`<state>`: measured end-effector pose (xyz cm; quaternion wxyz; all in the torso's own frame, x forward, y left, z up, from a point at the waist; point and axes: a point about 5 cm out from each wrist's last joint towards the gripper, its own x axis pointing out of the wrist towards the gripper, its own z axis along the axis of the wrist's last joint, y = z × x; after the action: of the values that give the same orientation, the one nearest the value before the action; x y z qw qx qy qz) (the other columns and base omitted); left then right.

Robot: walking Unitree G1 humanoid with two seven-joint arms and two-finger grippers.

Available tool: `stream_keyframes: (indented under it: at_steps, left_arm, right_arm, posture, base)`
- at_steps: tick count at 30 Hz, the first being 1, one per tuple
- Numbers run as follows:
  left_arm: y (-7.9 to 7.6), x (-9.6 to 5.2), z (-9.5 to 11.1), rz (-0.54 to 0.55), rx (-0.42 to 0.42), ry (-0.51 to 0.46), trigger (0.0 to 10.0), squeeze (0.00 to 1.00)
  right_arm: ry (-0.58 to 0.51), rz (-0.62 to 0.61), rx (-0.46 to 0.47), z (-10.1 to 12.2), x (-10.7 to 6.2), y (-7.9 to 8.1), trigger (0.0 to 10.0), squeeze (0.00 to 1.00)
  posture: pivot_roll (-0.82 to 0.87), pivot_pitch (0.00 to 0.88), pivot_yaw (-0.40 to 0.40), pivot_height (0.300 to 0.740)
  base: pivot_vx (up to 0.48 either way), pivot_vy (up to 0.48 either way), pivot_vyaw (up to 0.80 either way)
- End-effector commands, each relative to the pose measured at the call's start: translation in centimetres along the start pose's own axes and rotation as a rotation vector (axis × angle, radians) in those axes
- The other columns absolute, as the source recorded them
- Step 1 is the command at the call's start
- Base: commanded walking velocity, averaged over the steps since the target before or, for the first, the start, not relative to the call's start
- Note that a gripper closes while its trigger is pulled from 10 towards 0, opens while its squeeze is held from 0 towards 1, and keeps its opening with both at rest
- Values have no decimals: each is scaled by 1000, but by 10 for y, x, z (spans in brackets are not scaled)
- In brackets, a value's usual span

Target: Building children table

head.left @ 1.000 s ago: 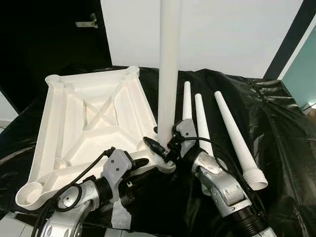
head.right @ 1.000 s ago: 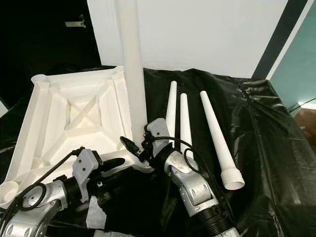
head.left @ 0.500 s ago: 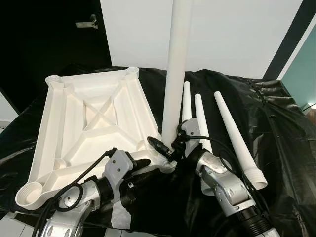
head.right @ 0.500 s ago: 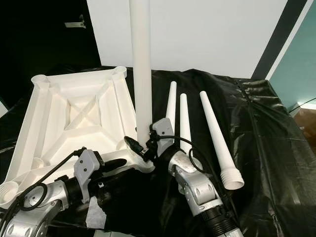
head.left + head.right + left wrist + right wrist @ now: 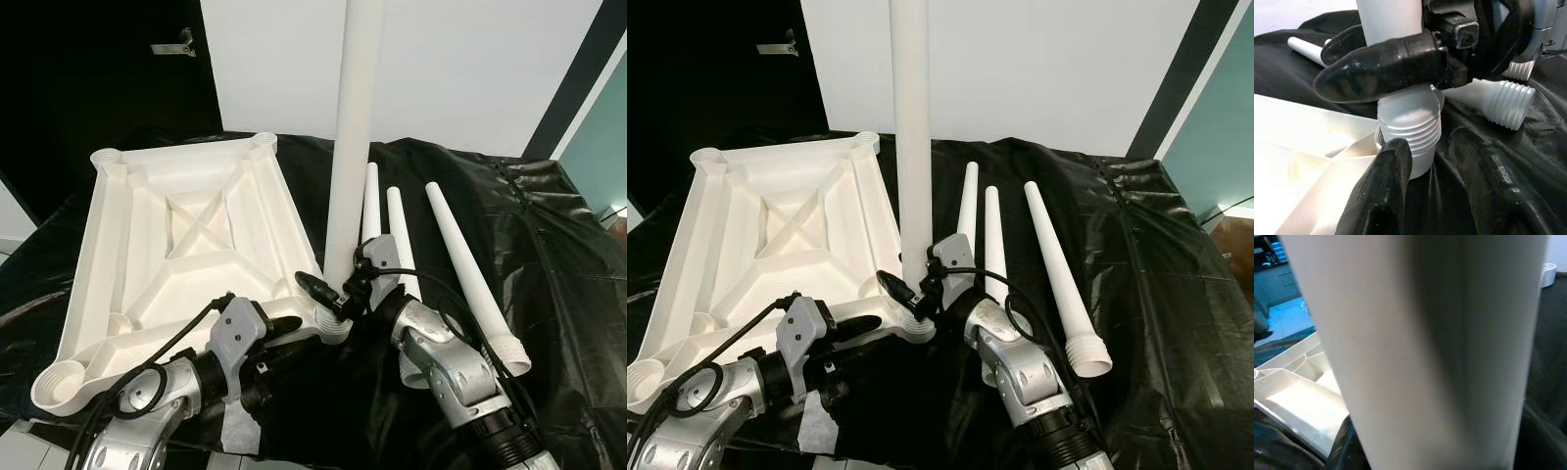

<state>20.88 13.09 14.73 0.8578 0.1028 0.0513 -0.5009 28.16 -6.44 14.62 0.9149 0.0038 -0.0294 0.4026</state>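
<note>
The white table top [image 5: 127,245] lies upside down on black sheeting. A long white leg [image 5: 353,127] stands nearly upright with its threaded end [image 5: 1410,122] in the top's near right corner socket [image 5: 333,328]. My right gripper [image 5: 335,294] is shut on the leg just above the thread; the right wrist view shows the leg [image 5: 1425,357] close up. My left gripper [image 5: 284,331] is held above the sheeting beside that corner, open.
Three spare white legs [image 5: 397,235] lie side by side on the black sheeting [image 5: 549,255] to the right, threaded ends toward me. A white wall stands behind, and a dark doorway at the back left.
The leg's upper end has swung to the right, so it stands a little differently over the socket. My right gripper shifted slightly with it. My left gripper stays by the corner.
</note>
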Motion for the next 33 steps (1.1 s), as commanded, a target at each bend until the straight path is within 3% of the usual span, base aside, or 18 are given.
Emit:
stream_keyframes:
  at_steps: [1,11,27,33]
  left_arm:
    - [2,1,3,40,12,-2,10000,0]
    - [1,2,3,29,13,-6,10000,0]
    - [-1,5,3,5,2,-11,10000,0]
    - [1,4,3,-7,5,-4,10000,0]
  right_arm:
    - [64,-24,19,-13,-6,-7,10000,0]
    - [75,8,-72,-14,-9,-7,10000,0]
    - [64,35,-130,-9,-6,-11,10000,0]
    - [59,87,-181,-11,-7,-2,10000,0]
  posture:
    - [117,0,-57,740]
    - [112,0,-51,740]
    - [83,0,-34,740]
    - [78,0,-23,740]
  base:
    - [0,0,0]
    - [0,0,0]
    - [0,0,0]
    - [0,0,0]
